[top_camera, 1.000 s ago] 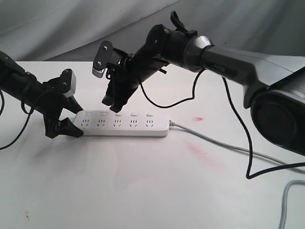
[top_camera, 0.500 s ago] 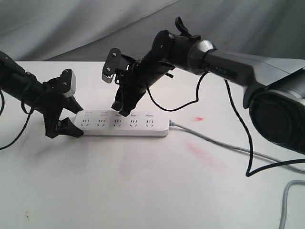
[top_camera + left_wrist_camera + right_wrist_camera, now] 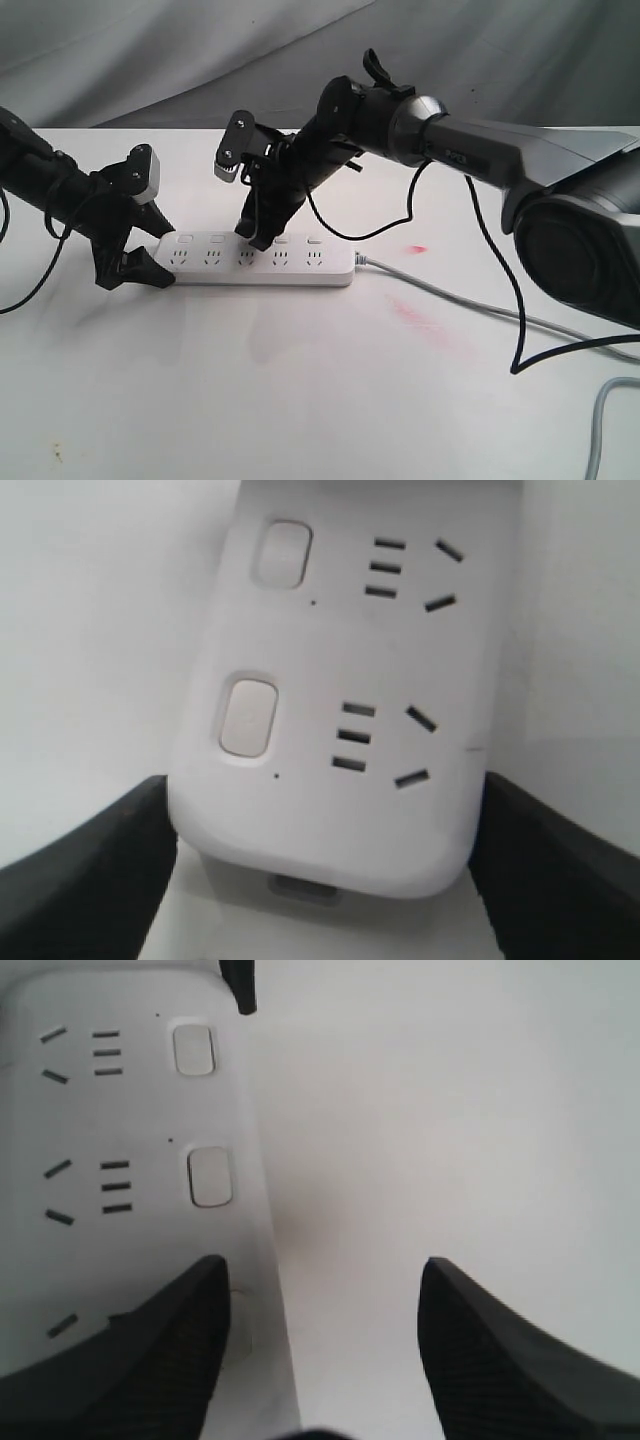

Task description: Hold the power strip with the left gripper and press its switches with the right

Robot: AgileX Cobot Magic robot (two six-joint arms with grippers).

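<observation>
The power strip point(image 3: 255, 262) lies flat on the white table point(image 3: 300, 400), and we see one short end of it sitting between the fingers point(image 3: 80, 880) of the left gripper point(image 3: 135, 272). In the left wrist view those two black fingers press against the strip's two long sides, so this gripper is clamped on the power strip. The two nearest switches point(image 3: 247, 717) and their sockets point(image 3: 375, 740) lie just ahead of it.

The right gripper point(image 3: 258, 238) comes down onto the middle of the strip, well apart from the left gripper. Its fingers are spread. In the right wrist view one finger point(image 3: 170, 1350) rests over the button row and the other point(image 3: 500, 1360) hangs over bare table beside the strip. The first finger covers most of the third switch point(image 3: 238, 1322) counted from the held end; we cannot tell whether that button is pushed in. Two more switches lie uncovered just past its tip, towards the left gripper. The other two sit on the far side of the right gripper, towards the grey cord point(image 3: 450, 298), which leaves the strip's free end and trails away from both grippers.
</observation>
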